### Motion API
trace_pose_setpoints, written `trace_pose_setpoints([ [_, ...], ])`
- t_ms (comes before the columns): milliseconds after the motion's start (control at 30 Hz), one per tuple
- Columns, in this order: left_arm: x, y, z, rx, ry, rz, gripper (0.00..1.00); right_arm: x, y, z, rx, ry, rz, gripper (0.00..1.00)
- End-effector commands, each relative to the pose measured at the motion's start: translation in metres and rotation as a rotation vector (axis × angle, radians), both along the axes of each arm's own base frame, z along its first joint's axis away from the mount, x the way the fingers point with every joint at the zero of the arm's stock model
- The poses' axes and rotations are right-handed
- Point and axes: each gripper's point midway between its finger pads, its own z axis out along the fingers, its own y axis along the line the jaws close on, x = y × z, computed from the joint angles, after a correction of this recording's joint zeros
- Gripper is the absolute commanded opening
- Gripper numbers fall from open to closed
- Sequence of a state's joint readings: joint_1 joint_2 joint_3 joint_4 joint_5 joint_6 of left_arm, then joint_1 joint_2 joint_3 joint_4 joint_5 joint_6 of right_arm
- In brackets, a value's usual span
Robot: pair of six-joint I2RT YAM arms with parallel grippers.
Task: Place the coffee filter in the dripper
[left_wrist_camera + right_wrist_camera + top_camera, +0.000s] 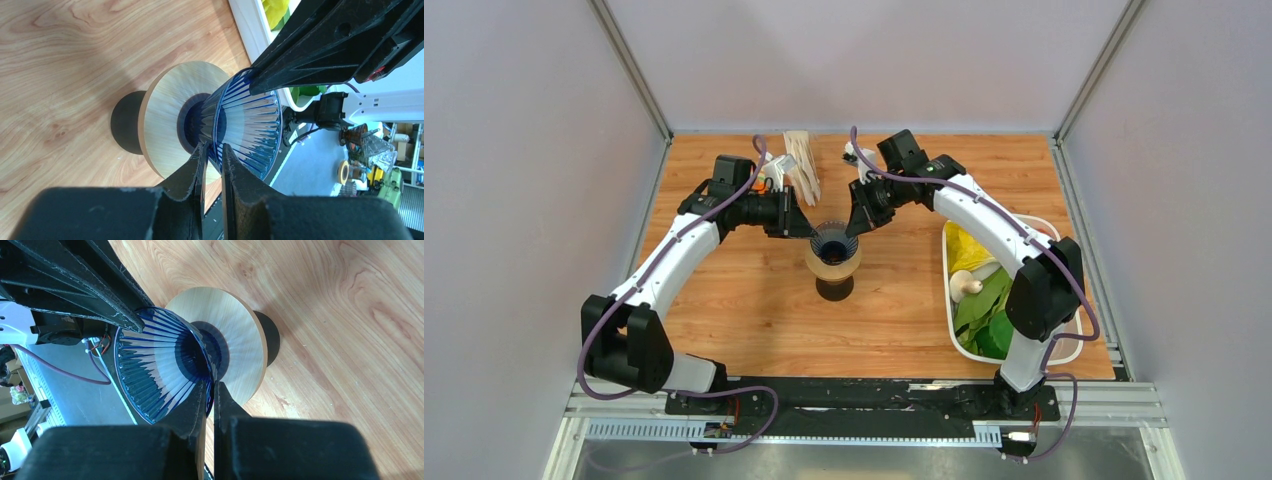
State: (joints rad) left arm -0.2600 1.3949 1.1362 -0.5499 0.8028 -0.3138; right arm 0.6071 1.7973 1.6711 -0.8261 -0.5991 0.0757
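The dark blue ribbed dripper sits on top of the brown spool-shaped pot at the table's middle. My left gripper pinches the dripper's left rim, and my right gripper pinches its right rim. In the left wrist view my left gripper straddles the dripper wall above the pot's tan disc. In the right wrist view my right gripper is shut on the dripper wall. No paper shows inside the dripper. A bundle of pale coffee filters stands at the back.
A white bin with green and yellow items and a pale mushroom-shaped toy stands at the right. Small objects sit at the back left, beside the filters. Grey walls enclose the table on three sides.
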Motion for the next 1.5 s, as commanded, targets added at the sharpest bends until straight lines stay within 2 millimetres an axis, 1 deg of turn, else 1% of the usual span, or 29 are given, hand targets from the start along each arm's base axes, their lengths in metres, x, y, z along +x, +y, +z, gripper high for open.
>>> trace_pose_setpoints([
  [0, 0.004, 0.014, -0.043, 0.139, 0.019, 0.009, 0.0, 0.0, 0.015, -0.016, -0.023, -0.047, 0.066, 0.0],
  [333, 0.002, 0.017, -0.047, 0.158, 0.012, 0.006, 0.0, 0.002, 0.013, -0.026, -0.049, -0.048, 0.064, 0.0],
  [433, 0.0, 0.018, -0.051, 0.168, 0.017, 0.004, 0.0, 0.0, 0.012, -0.03, -0.06, -0.06, 0.081, 0.0],
  [933, -0.002, 0.022, -0.06, 0.19, 0.008, -0.007, 0.0, -0.008, 0.005, -0.053, -0.07, -0.098, 0.108, 0.0],
  [1300, -0.003, 0.02, -0.058, 0.181, 0.004, -0.015, 0.0, -0.012, -0.004, -0.068, -0.083, -0.146, 0.122, 0.0],
  [1367, -0.003, 0.021, -0.058, 0.181, 0.002, -0.016, 0.0, -0.013, -0.004, -0.068, -0.081, -0.146, 0.123, 0.0],
  [1467, -0.003, 0.02, -0.056, 0.176, -0.002, -0.02, 0.0, -0.015, 0.0, -0.06, -0.063, -0.152, 0.131, 0.0],
])
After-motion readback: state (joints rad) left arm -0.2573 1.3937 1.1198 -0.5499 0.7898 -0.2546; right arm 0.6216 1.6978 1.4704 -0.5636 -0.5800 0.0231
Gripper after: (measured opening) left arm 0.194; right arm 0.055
